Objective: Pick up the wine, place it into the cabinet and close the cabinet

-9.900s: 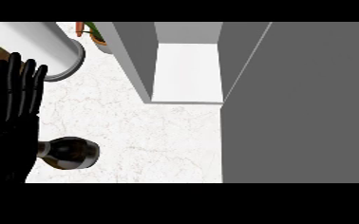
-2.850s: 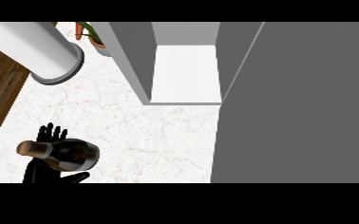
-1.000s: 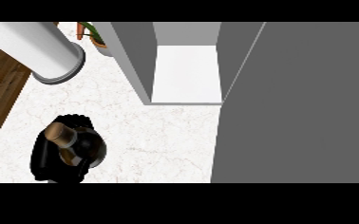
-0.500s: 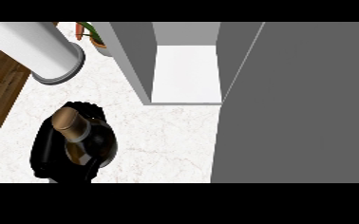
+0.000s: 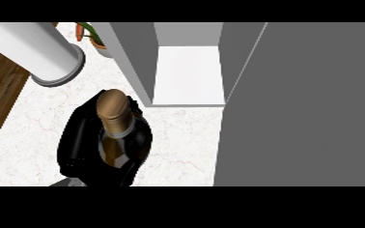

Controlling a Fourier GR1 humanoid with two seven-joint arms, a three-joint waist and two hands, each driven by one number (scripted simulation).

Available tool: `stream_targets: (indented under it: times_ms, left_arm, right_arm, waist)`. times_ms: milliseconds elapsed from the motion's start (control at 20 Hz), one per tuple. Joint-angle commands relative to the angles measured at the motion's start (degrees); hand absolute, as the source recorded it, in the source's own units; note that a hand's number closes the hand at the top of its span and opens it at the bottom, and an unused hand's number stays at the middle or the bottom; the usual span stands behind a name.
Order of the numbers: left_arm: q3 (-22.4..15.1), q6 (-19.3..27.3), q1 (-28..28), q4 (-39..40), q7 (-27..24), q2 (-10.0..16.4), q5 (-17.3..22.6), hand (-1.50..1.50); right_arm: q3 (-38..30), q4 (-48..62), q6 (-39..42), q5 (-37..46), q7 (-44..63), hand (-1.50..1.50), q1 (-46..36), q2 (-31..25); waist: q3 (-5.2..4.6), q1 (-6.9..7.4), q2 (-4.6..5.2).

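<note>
While the left hand [image 5: 74, 145] is curled round the body of the wine bottle [image 5: 114, 110], with fingers on both flanks and the foil-capped neck standing out above them, the pick-up step is judged complete and the carry to the cabinet is in hand. Whether the bottle's base is clear of the counter [image 5: 185, 140] cannot be told, because the hand hides it. The right hand does not show.

Ahead and to the right of the hand lies the open cabinet [image 5: 133, 53] with its white floor [image 5: 189, 75]. Further right of the hand stands the open door [image 5: 292, 106], a broad grey panel.

Next move, as judged: carry the bottle forward and right, past the near side wall, keep it upright, and set it on the white floor before releasing.

Beyond the hand, to its left, are a pale cylinder [image 5: 43, 53] and a potted plant [image 5: 91, 35].
</note>
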Motion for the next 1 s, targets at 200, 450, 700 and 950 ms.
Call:
stream_targets:
  times_ms: [200, 450, 700, 950]
  left_arm:
    - [-7.4, 15.1, -13.3, 4.9, 3.9, -0.1, 0.6, 1.50]
    - [-14.9, 25.4, -17.8, 6.4, 4.9, -0.1, -3.7, 1.50]
    - [-16.1, 32.2, -26.4, 13.4, 5.6, -0.1, -2.4, 1.50]
    - [-13.8, 32.1, -29.9, 17.4, 5.1, -0.1, -2.1, 1.50]
  right_arm:
    - [0.2, -5.9, 0.4, -5.3, 2.0, -1.50, 2.0, 0.5]
    - [-1.9, -5.4, 0.8, -5.5, 3.3, -1.50, 0.9, -0.8]
    - [-0.5, -8.5, 1.1, -4.9, 3.0, -1.50, 3.6, -0.3]
    - [-0.2, -6.4, 0.6, -3.9, 3.7, -1.50, 0.6, -0.1]
  waist:
    - [-0.01, -0.45, 0.07]
    - [-0.01, -0.29, 0.04]
    - [0.01, -0.75, 0.01]
    - [-0.02, -0.30, 0.05]
